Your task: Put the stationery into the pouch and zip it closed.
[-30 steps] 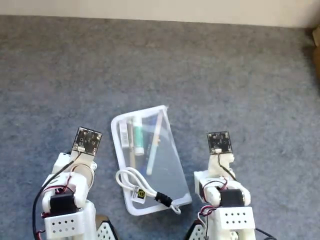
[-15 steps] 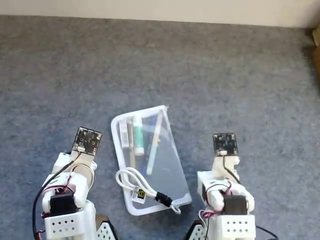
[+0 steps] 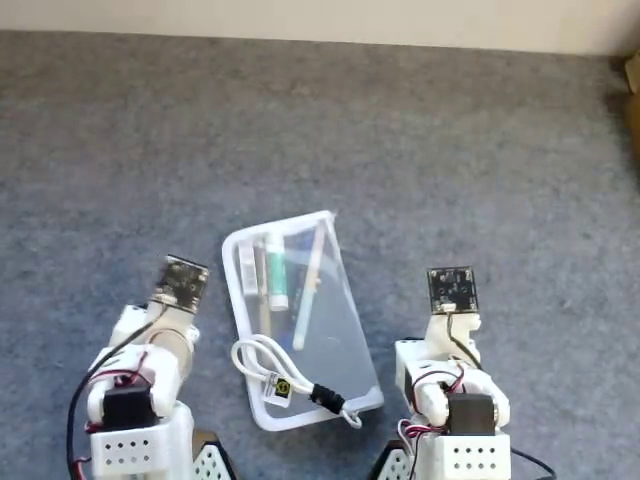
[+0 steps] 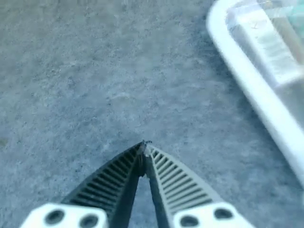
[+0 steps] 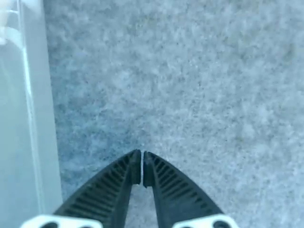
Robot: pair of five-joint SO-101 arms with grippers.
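Grey carpet (image 3: 450, 150) under pouch (image 3: 338, 348), perhaps wall (image 3: 300, 18) beyond

Soft, even light covers the carpet (image 3: 450, 130), bright and without hard shadows. The clear pouch (image 3: 335, 345) carries a pale sheen. In both wrist views a soft, dim shadow lies along the pouch's white edge.

Grey felt-like carpet (image 3: 420, 150) covering the whole work surface, pale cream strip of wall (image 3: 300, 18) along the far edge, brown object (image 3: 634, 95) poking in at the far right edge.
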